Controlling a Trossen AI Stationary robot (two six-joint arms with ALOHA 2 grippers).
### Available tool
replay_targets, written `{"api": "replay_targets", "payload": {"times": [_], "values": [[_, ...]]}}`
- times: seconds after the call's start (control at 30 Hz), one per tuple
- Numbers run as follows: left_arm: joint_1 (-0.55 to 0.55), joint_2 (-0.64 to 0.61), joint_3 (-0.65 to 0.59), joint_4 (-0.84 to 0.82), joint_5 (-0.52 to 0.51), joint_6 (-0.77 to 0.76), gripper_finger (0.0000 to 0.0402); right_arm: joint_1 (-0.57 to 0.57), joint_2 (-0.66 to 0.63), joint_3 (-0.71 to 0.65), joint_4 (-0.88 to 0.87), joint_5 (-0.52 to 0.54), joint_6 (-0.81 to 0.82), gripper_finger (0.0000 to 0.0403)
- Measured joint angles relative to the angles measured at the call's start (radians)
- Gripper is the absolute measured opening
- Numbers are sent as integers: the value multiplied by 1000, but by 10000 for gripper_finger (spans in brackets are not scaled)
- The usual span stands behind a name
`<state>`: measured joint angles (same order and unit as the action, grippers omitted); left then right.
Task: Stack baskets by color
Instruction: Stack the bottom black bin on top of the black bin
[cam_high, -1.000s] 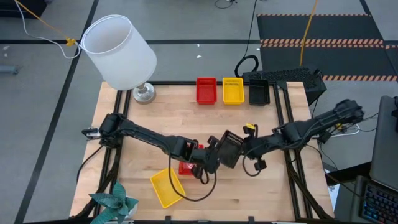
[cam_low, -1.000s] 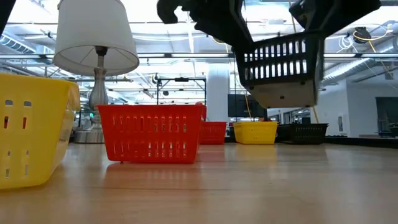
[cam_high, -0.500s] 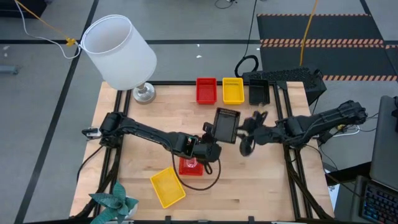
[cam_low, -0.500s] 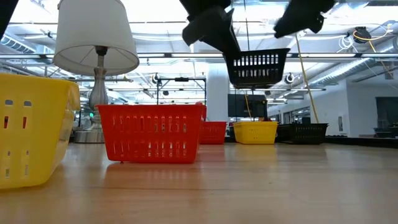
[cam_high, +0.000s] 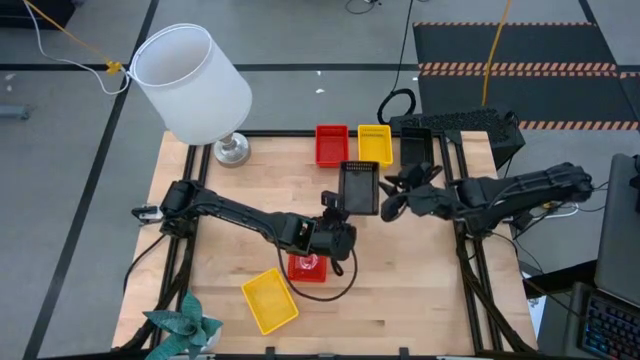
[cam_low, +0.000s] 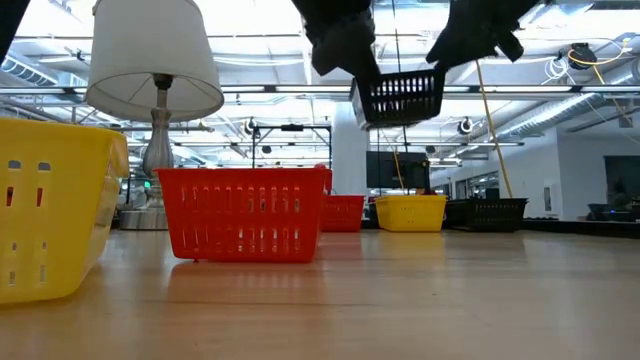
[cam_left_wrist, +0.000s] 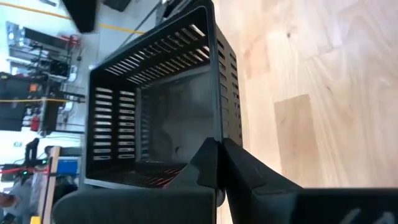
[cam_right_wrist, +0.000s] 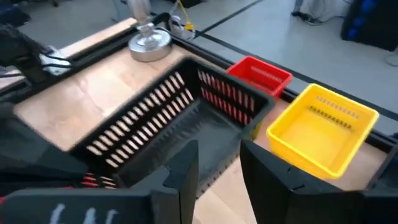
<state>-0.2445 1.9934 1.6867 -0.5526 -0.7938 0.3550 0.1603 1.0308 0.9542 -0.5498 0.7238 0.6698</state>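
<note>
No readable text, labels, brand marks, numbers or signs in any view. Nothing legible on the perforated plastic baskets, the white lampshade, the wooden table or the room behind.

Black basket held aloft, apparently by the left arm, red basket on table

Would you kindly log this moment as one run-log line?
left gripper: shut on black basket, held aloft | right gripper: open beside basket | back row: red basket, yellow basket
</note>
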Motion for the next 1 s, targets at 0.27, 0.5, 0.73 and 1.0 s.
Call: {"api": "replay_targets", "payload": {"times": [0.27, 0.5, 0.73, 1.0], "values": [[0, 0, 0, 33, -50, 12, 7, -43, -1, -42, 73, -19, 4, 114], [0, 22, -1, 26, -72, 50, 13, -74, 0, -105, 247, -42, -58, 114], [1, 44, 0, 56, -110, 81, 13, -108, 0, -106, 231, -105, -3, 114], [2, 50, -1, 55, -129, 90, 8, -116, -1, -106, 226, -124, 5, 114]]}}
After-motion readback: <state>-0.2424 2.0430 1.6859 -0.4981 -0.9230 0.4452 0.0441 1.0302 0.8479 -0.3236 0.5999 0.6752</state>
